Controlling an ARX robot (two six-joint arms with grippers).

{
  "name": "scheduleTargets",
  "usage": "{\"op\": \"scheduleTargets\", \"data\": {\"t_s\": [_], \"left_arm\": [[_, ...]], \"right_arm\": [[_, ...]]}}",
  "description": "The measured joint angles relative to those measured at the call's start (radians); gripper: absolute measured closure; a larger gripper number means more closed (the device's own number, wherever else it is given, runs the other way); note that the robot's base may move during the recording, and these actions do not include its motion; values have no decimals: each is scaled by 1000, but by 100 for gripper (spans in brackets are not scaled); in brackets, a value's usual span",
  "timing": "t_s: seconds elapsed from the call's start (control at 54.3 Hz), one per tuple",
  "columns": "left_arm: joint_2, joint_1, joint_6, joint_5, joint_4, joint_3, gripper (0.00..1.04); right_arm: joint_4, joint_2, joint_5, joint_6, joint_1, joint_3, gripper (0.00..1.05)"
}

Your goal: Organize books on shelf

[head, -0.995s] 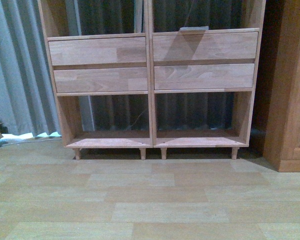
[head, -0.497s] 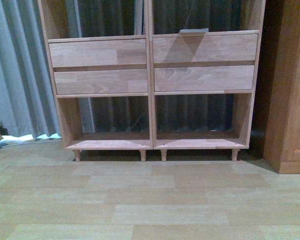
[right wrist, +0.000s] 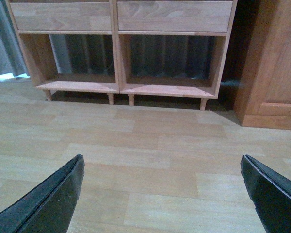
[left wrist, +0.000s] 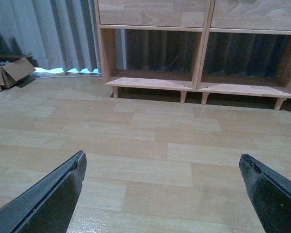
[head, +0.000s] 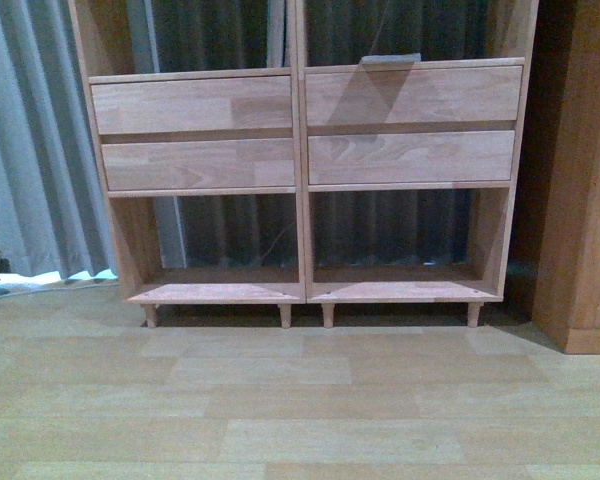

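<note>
As the front view shows it, the shelf [head: 300, 130] stands upright on short peg legs on the wood-pattern floor [head: 300, 400] and fills the upper part of the picture. It has two columns, each with two plain drawer fronts and an open compartment beneath them. A flat grey object [head: 390, 58] lies on the board above the shelf's right-hand drawers; what it is cannot be told. A grey curtain [head: 30, 140] hangs to the left of the shelf and behind it. A darker brown cabinet [head: 580, 170] stands just beside the shelf's right side.

In the left wrist view, the left claw [left wrist: 161, 156] hangs above the floor, well apart from the shelf. Its two dark fingers [left wrist: 53, 194] are spread wide with nothing between them. A cardboard box [left wrist: 17, 70] sits on the floor to the left of the shelf, by the curtain.

In the right wrist view, the right claw [right wrist: 161, 158] is likewise spread wide and grips nothing, above the floor in front of the shelf. The shelf's lower compartments and legs, and the cabinet beside it, show beyond the claw.
</note>
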Motion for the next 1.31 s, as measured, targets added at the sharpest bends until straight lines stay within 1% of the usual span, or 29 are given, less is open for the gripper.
{"op": "scheduleTargets", "data": {"t_s": [1.308], "left_arm": [[0,0,0,0,0,0,7]], "right_arm": [[0,0,0,0,0,0,7]]}}
